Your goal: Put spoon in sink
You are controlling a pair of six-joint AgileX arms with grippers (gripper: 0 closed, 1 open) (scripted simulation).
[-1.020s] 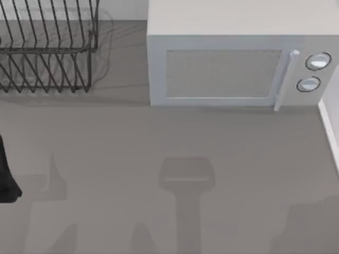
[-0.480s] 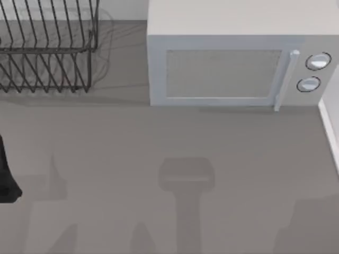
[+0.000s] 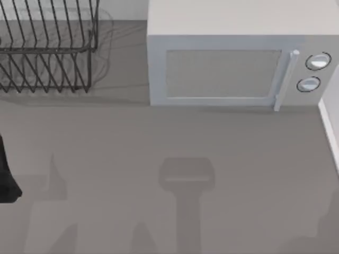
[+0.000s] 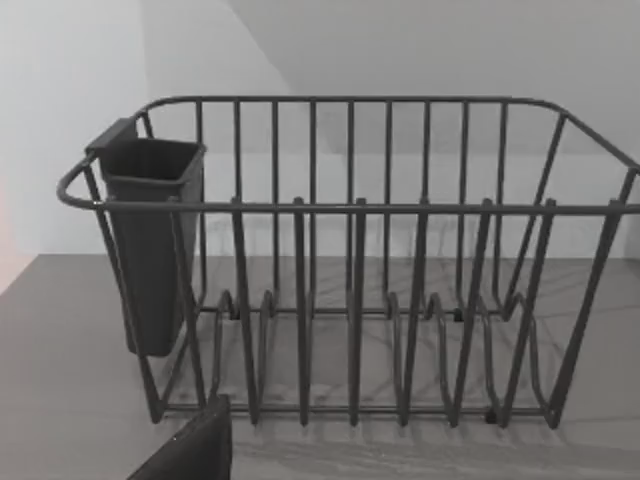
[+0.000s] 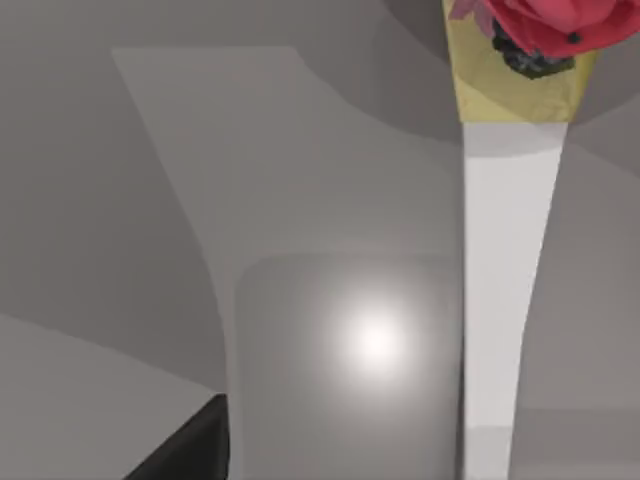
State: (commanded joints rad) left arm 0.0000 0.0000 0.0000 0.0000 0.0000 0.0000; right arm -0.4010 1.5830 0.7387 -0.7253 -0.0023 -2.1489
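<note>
In the right wrist view, a dark corner of my right gripper (image 5: 185, 445) hangs over a pale rounded basin (image 5: 350, 370) with a bright glare, which may be the sink. Beside it runs a long white tapering piece (image 5: 500, 280) with a yellow end (image 5: 475, 70) and a red lump (image 5: 540, 20) on it. I cannot tell whether this is the spoon. My left arm (image 3: 6, 174) sits at the left edge of the top view. A dark corner of its gripper (image 4: 195, 450) faces the wire dish rack (image 4: 350, 210).
The wire dish rack (image 3: 47, 47) stands at the back left, with a dark utensil cup (image 4: 150, 240) hung on one end. A white microwave (image 3: 233, 58) with its door shut fills the back right. A pale wall edge (image 3: 331, 127) borders the counter's right side.
The arm shadow at the lower right of the top view has shrunk toward the right corner. The left arm has not moved.
</note>
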